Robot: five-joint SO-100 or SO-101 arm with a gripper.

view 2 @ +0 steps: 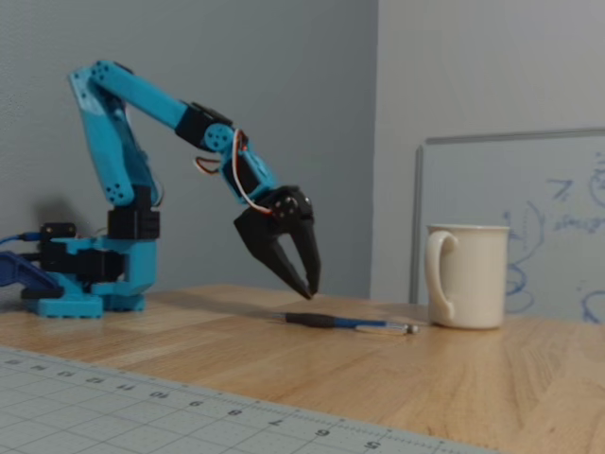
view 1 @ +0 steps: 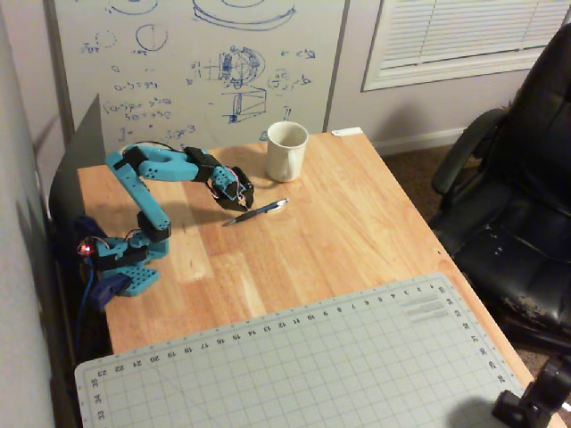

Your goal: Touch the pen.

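The wooden desk [view 1: 357, 223] is cut off at the bottom of the overhead view, where a grey cutting mat [view 1: 303, 366] with ruler numbers along its edges covers the near end. Behind the desk leans a whiteboard [view 1: 196, 62] with blue sketches and formulas too faint to read. A black office chair [view 1: 517, 196] stands at the desk's right side, partly out of frame. The blue arm [view 2: 142, 142] reaches from its base at the left edge, and its black gripper [view 2: 307, 284] points down with the jaws closed, tips just above the pen's dark end; whether they touch it cannot be told. A cream mug [view 1: 286, 150] stands near the far edge. The pen [view 1: 256, 212] lies flat on open wood between arm base and mug.
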